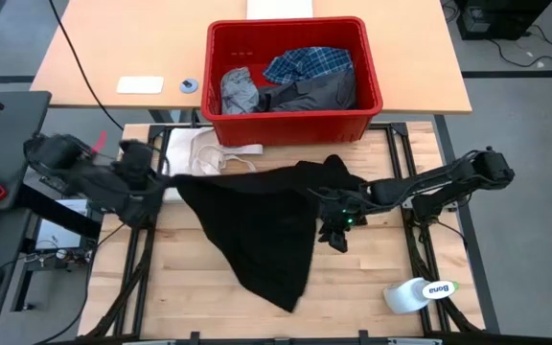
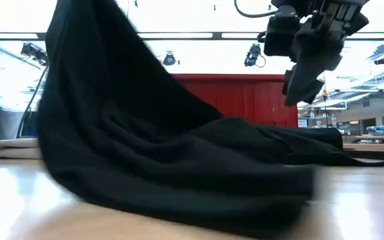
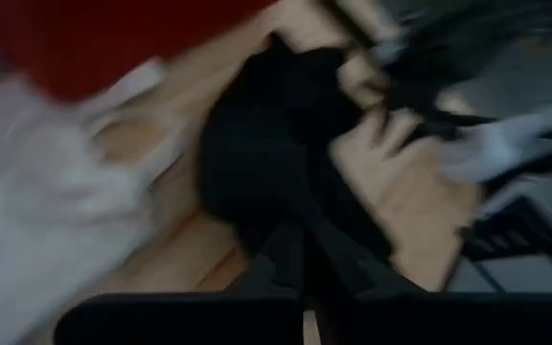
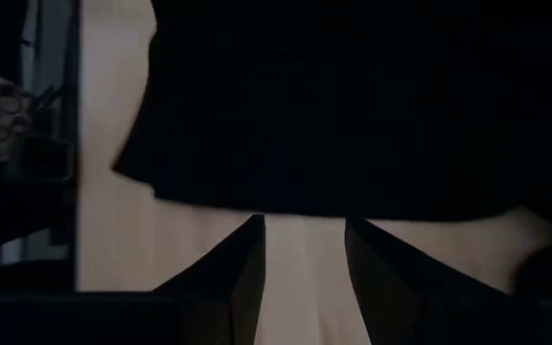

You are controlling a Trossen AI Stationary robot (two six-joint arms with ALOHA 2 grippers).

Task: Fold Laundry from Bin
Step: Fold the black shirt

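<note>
The black garment (image 1: pixel 257 225) is out of the red bin (image 1: pixel 292 125) and being spread on the desk (image 1: pixel 353 287): the left gripper (image 1: pixel 156 192), clenched on its left corner, lifts that side, while the right gripper (image 1: pixel 338 230) hangs just above the right edge, parted and empty. Next, I judge, the right gripper must catch that edge so both can pull the garment flat; the plaid shirt (image 1: pixel 307 64) and grey pieces wait in the bin.

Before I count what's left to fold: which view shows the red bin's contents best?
The high view: it looks straight into the red bin, showing the plaid shirt and grey garments. The low view shows only its red wall behind the black garment; the left wrist a blurred corner; the right wrist nothing.
</note>
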